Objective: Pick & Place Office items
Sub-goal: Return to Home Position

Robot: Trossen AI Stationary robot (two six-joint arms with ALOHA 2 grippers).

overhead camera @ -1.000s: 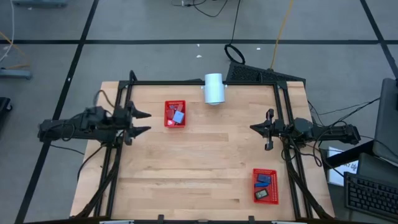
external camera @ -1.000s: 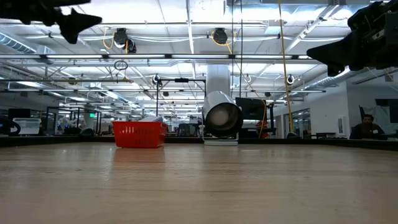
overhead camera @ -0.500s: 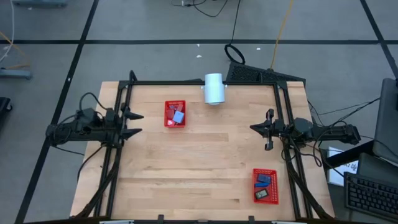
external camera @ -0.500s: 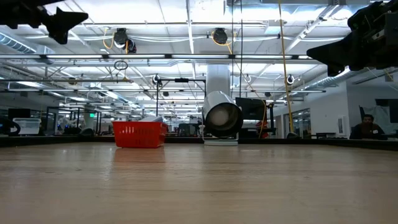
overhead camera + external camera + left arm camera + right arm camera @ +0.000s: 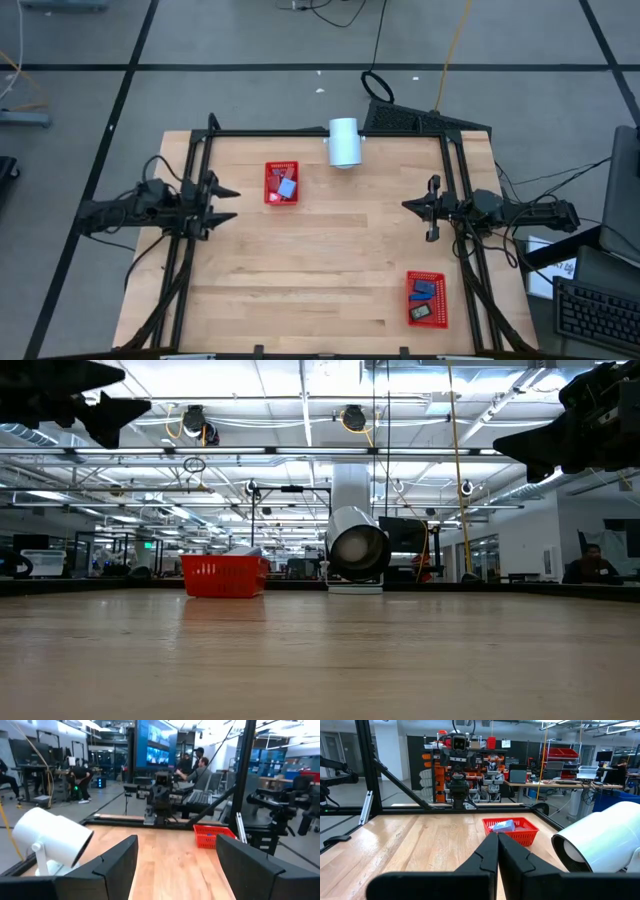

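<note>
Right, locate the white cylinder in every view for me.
High view: white cylinder at the table's top edge, middle.
Low view: the cylinder at centre, end-on.
Left wrist view: the cylinder in the near foreground.
Right wrist view: the cylinder nearer than the red mesh basket.
Shared landmark: that basket, left of the cylinder in high and low views; the left wrist view shows the other basket.
</note>
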